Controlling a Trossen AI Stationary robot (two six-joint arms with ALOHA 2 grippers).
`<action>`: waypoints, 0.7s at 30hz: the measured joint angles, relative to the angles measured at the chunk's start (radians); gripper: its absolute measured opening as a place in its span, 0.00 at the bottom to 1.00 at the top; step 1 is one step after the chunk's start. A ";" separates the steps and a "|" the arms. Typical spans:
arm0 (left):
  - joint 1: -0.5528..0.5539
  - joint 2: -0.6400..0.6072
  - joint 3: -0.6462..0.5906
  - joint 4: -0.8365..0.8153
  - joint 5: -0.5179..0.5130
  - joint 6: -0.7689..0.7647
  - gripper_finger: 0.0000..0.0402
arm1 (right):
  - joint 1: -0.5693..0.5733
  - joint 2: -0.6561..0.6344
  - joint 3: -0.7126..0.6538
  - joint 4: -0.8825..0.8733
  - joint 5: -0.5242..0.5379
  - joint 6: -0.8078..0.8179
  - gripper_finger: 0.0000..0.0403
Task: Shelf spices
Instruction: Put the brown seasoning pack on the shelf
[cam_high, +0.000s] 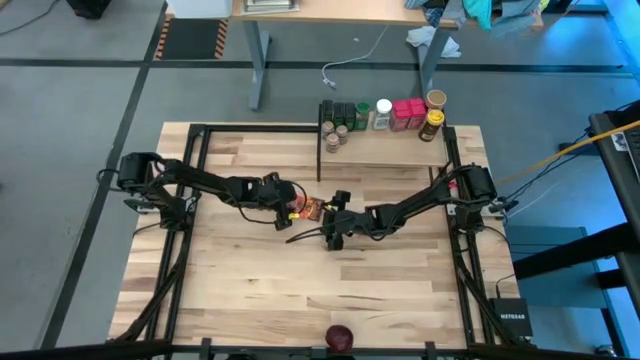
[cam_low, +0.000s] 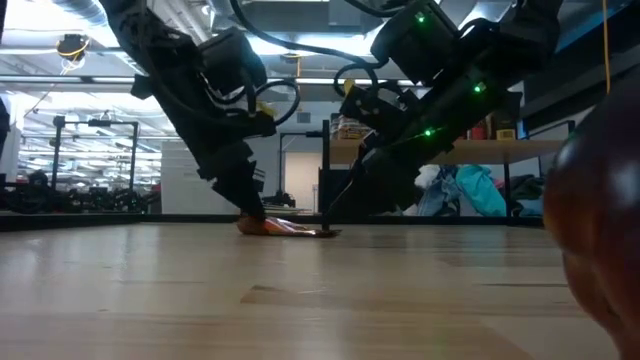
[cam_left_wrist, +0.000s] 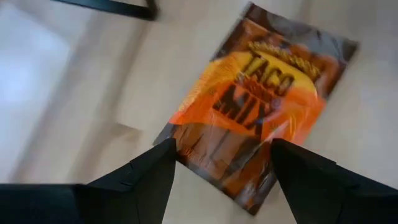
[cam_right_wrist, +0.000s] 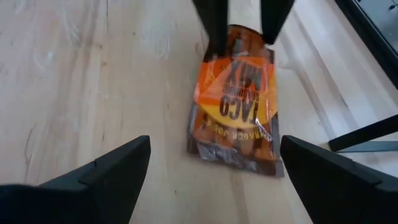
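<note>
Orange taco mix packet (cam_left_wrist: 258, 102) lies flat on the wooden tabletop (cam_high: 250, 290), near its middle | my left gripper (cam_left_wrist: 221, 171) wide, straddling one short end | my right gripper (cam_right_wrist: 214, 165) wide, facing the other end | only wrist views show the label | shelf (cam_high: 385, 147) with jars (cam_high: 345, 118) well apart.

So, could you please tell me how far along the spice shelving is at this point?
Mostly done: about a dozen jars and boxes already stand on the shelf. In hand: the flat taco mix packet still lies on the table, with the left claw open astride one end and the right claw open facing the other. Left: grip it, lift it and place it on the shelf.
</note>
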 joint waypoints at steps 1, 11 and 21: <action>0.000 0.002 0.000 0.002 0.029 0.000 0.64 | 0.000 0.000 0.000 0.000 0.000 0.000 0.91; -0.021 0.009 0.000 0.006 0.262 -0.015 0.64 | 0.000 0.000 0.000 -0.001 0.000 -0.001 0.91; -0.042 -0.065 0.052 -0.153 0.323 -0.074 0.64 | 0.000 0.000 0.000 -0.007 0.000 -0.018 0.91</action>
